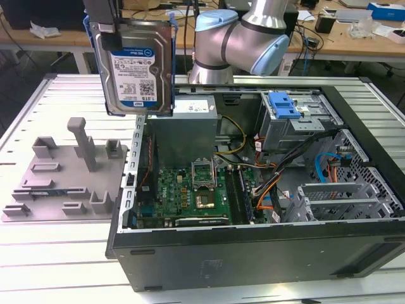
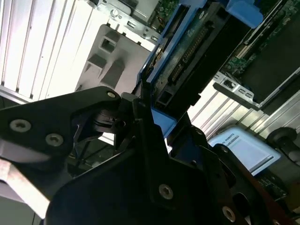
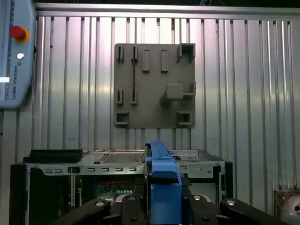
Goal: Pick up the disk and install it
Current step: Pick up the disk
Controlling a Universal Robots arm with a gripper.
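A robotics lab: a robot arm (image 1: 248, 39), a slotted metal table (image 1: 60, 266), an open PC case (image 1: 253, 254), cluttered benches (image 1: 338, 39) behind.

A grey fixture plate (image 1: 60, 183) lies beside the open computer case (image 1: 253, 250) on the slatted table (image 1: 44, 259).

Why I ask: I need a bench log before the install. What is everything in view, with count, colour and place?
disk: one, silver-grey with a blue-and-white label and light-blue bracket, held upright in the air above the case's wall at the exterior view's left
computer case: one, black, open, lying on the table
motherboard: one, green, inside the case
latch: one, bright blue, on the drive cage inside the case
fixture plate: one, grey, on the table beside the case
table: one, ribbed silver
arm: one, silver and light blue, behind the case
gripper: one, black, shut on the disk
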